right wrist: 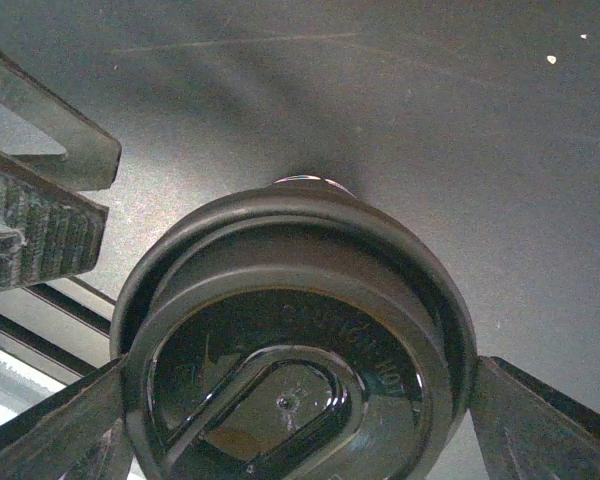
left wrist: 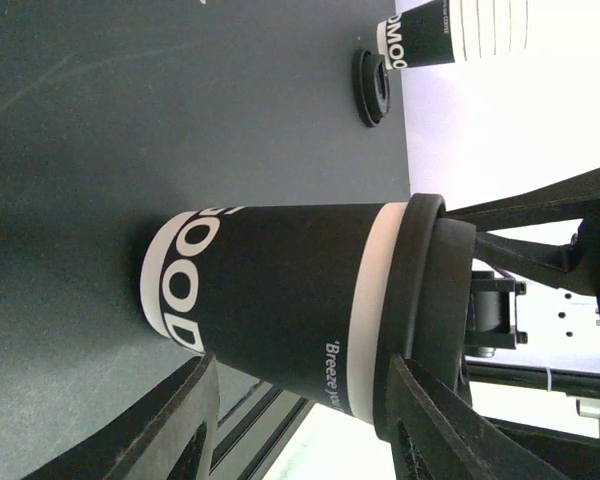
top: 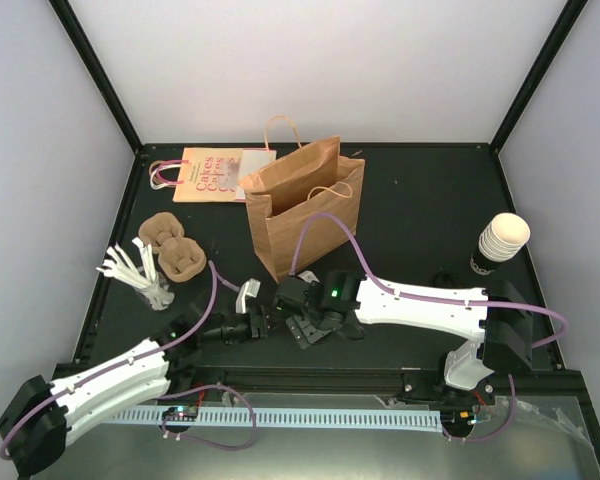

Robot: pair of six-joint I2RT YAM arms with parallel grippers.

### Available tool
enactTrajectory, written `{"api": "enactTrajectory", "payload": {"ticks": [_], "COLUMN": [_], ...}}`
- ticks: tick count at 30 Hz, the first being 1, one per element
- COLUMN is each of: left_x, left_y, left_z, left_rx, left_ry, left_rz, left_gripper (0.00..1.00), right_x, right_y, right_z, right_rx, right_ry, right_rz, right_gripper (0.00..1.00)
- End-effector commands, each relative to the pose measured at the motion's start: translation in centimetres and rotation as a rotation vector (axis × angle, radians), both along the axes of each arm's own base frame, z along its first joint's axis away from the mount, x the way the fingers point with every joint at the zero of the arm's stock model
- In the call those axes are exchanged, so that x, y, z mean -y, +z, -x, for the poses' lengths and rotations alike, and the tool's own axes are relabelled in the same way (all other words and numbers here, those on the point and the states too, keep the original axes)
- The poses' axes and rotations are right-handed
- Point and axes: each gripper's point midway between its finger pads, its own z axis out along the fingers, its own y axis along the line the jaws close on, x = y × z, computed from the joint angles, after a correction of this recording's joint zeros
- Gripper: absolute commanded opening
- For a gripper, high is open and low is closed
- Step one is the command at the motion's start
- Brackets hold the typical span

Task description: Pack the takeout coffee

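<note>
1. Since the right arm's wrist covers it in the top view, the takeout coffee reads best from the wrist cams. It's a black-sleeved cup with white bands, white "MOOD" lettering, and its black lid on.
2. Location: upright on the dark table, base flat on the surface. It sits at 6 o'clock from the brown paper bag, outside it.
3. R side: right gripper sits above the cup, camera looking straight down on the lid. Its fingers are spread wide, at 3 and 9 o'clock of the lid rim, right at the rim's edge. Can't tell if they're clamping or just alongside.
4. L side: left gripper is at 9 o'clock of the cup, level with its side. Its fingers are about half apart, holding nothing. The cup wall is just off the fingertips; contact unclear.
5. The brown paper bag stands upright at table centre, mouth open, handles up.
6. A stack of lidless cups stands at 3 o'clock of the table. A spare lid lies just beside it. Both are well apart from the coffee.
7. Pulp cup trays are at 9 o'clock, with white sticks in a holder at 7 o'clock of them.
8. A flat printed bag lies at 11 o'clock, near the brown bag's rear-left corner.
</note>
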Motion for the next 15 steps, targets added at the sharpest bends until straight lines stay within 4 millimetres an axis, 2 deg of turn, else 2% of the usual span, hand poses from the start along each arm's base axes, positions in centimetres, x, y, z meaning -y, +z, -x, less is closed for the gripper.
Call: {"api": "enactTrajectory", "payload": {"ticks": [1,15], "left_x": [0.80,1.29], "left_y": [2.99,2.97], "left_z": [-1.02,-1.93], "left_rx": [0.084,0.087], "left_ry": [-0.006,-0.019], "left_rz": [0.061,0.047], "left_gripper": [0.49,0.49], "right_x": [-0.58,-0.43], "right_y": [0.71,1.00], "right_z": [-0.43,-1.31], "right_rx": [0.010,0.022], "right_ry": [0.010,0.016], "right_rz": [-0.015,-0.016], "right_gripper": [0.90,0.91]}}
